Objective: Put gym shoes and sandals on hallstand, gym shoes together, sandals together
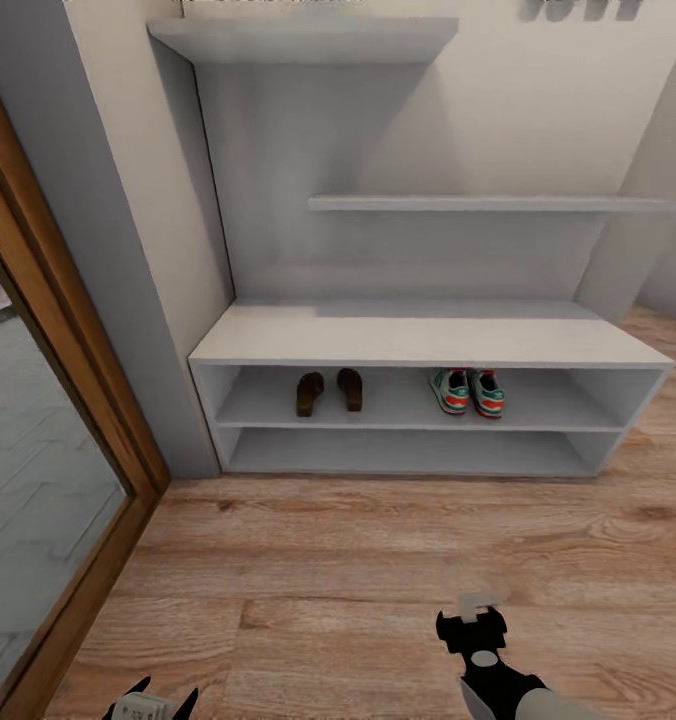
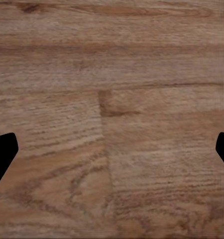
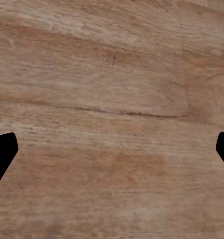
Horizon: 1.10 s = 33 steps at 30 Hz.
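The light-grey hallstand (image 1: 428, 340) stands against the wall ahead. On its upper low shelf the two dark brown sandals (image 1: 329, 391) lie side by side at the left, and the two gym shoes (image 1: 467, 392) sit side by side at the right. My right gripper (image 1: 470, 618) hangs over the corridor floor (image 1: 378, 570) near the bottom of the head view, open and empty. At the bottom edge my left gripper (image 1: 148, 706) is also open. Each wrist view looks down on bare planks (image 2: 112, 119) (image 3: 112, 119) between spread fingertips.
A wood-framed glass door or mirror (image 1: 38, 480) runs along the left. A grey wall corner (image 1: 108, 250) flanks the hallstand. Two stepped wall shelves (image 1: 488, 203) hang above the bench top. Open plank floor lies between me and the rack.
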Motion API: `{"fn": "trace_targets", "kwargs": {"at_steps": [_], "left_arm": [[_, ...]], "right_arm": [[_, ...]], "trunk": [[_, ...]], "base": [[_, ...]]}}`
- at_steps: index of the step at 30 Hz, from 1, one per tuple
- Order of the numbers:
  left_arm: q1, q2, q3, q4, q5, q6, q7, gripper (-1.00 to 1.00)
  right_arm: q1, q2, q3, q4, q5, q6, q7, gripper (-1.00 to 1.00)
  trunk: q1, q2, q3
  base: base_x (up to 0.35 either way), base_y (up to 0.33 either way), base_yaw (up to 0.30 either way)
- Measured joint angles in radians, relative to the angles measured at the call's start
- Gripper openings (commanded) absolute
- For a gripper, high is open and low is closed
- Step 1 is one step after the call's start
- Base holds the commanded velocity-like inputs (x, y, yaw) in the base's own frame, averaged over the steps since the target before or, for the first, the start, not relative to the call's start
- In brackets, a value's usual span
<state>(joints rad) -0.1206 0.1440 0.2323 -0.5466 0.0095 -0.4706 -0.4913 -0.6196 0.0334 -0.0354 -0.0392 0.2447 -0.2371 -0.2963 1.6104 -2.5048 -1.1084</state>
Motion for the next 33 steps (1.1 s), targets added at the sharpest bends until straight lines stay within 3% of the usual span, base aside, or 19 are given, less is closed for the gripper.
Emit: {"fn": "trace_targets", "kwargs": {"at_steps": [16, 26, 33], "left_arm": [[0.000, 0.002, 0.023, 0.001, -0.001, -0.004, -0.001, 1.00], [0.002, 0.002, 0.028, 0.001, -0.001, -0.005, -0.001, 1.00], [0.002, 0.002, 0.030, 0.001, -0.002, -0.004, 0.001, 1.00]], "right_arm": [[0.034, -0.021, 0.000, 0.012, 0.001, -0.027, 0.001, 1.00], [0.093, -0.054, -0.001, 0.012, -0.004, -0.133, -0.001, 1.00], [0.117, -0.052, 0.000, 0.012, -0.004, -0.171, -0.001, 1.00]], "trunk": [[0.000, 0.000, 0.000], [0.000, 0.000, 0.000], [0.000, 0.000, 0.000]], "base": [[-0.021, -0.011, -0.031], [0.000, 0.000, 0.000], [0.000, 0.000, 0.000]]}}
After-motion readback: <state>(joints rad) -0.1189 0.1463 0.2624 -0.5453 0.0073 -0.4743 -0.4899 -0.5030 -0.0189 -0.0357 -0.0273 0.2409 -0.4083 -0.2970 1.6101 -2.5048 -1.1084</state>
